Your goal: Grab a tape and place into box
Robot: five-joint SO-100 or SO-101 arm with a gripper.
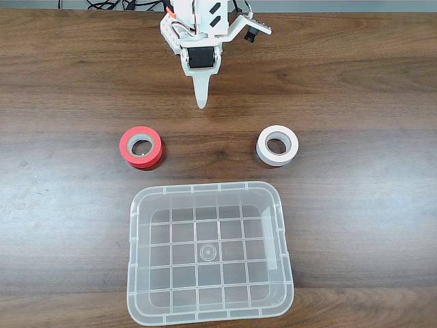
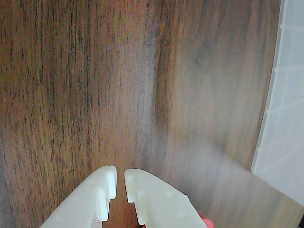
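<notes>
In the fixed view the red-orange tape (image 1: 141, 147) lies flat on the wooden table, left of centre, with its pale core ring facing up. The clear box (image 1: 208, 253) stands in front of it near the bottom edge, with nothing inside on its grid bottom. My gripper (image 1: 201, 101) hangs at the top centre, pointing toward the box, well apart from the tape and up to its right. In the wrist view the gripper (image 2: 120, 172) is shut with only a thin slit between its white fingers (image 2: 142, 194) and nothing held. A red sliver (image 2: 205, 222) peeks out beside one finger.
A white tape roll (image 1: 277, 145) lies right of centre, level with the red one. The box rim (image 2: 280, 142) fills the right edge of the wrist view. Bare wood (image 1: 205, 147) stretches between the two rolls and around the box.
</notes>
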